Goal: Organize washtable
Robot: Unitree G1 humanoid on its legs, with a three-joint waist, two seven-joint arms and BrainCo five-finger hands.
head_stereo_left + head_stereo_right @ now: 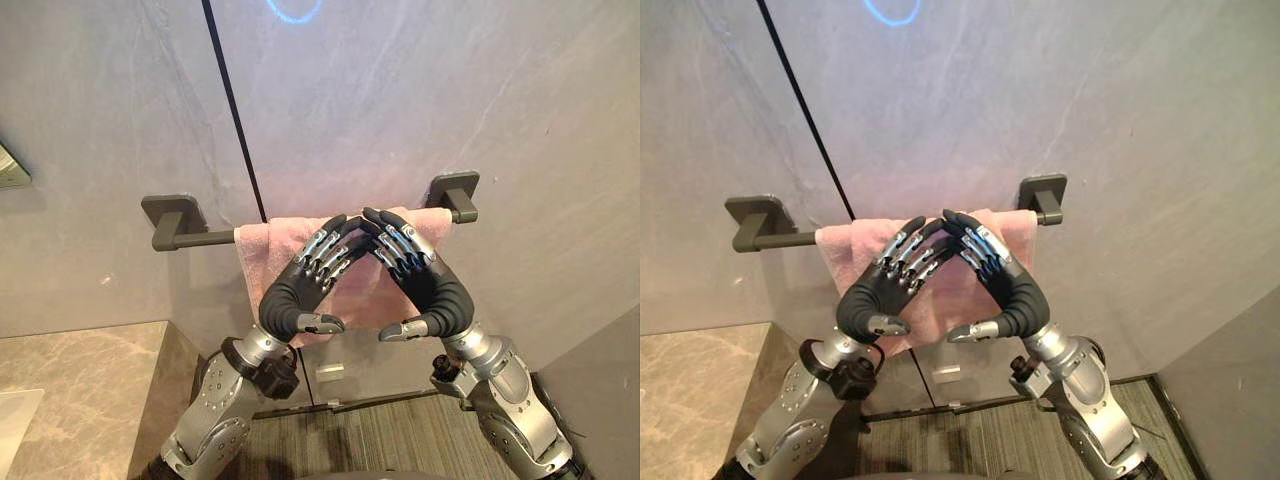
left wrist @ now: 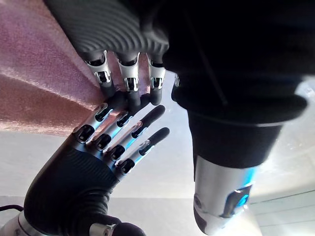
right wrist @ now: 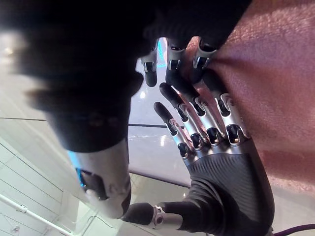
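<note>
On the grey wall a pink towel already hangs over the bar just behind the left hand and right hand, both straight-fingered and empty; smoothing probably remains.

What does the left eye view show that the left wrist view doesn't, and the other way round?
Left eye view: the dark towel bar with its two wall brackets, the stone counter at lower left, and both arms raised. Left wrist view: a close look at the left hand and right hand meeting fingertip to fingertip, fingers straight. Both: the pink towel over the bar and the two open hands in front of it.
</note>
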